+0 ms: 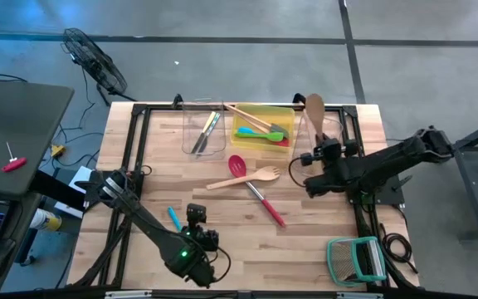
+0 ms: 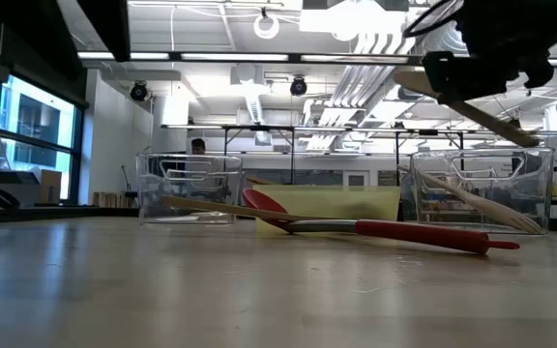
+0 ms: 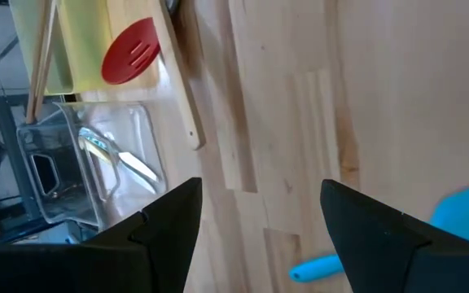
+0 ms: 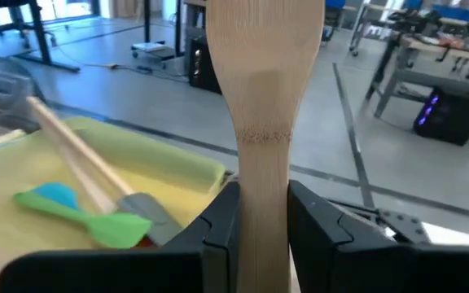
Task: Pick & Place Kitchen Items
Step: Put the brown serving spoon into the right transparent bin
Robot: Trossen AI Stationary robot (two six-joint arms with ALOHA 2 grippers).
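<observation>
Right gripper (image 1: 316, 154): positioned at about 3 o'clock on the desk (image 1: 322, 249), above the surface, fingers (image 4: 218, 220) clamped on the handle of a wooden spatula (image 1: 314, 112). The spatula blade points toward 12 o'clock, over a clear bin (image 1: 326, 126) at the desk's far right.

Left gripper (image 1: 196, 224): positioned near 6 o'clock, fingers (image 3: 165, 216) spread wide, holding nothing. A blue utensil (image 1: 174, 219) lies on the desk just beside it.

Desk centre: a red slotted spatula (image 1: 257, 192) and a wooden fork (image 1: 246, 178) lie crossed, touching.

Yellow bin (image 1: 264, 110), at 12 o'clock: contains a green spatula (image 1: 261, 133), a blue spatula (image 4: 54, 194) and wooden utensils (image 1: 250, 117).

Second clear bin (image 1: 191, 116), at about 11 o'clock: contains metal cutlery (image 1: 208, 131).

A green-framed wire rack (image 1: 357, 259) stands at about 4 o'clock.
</observation>
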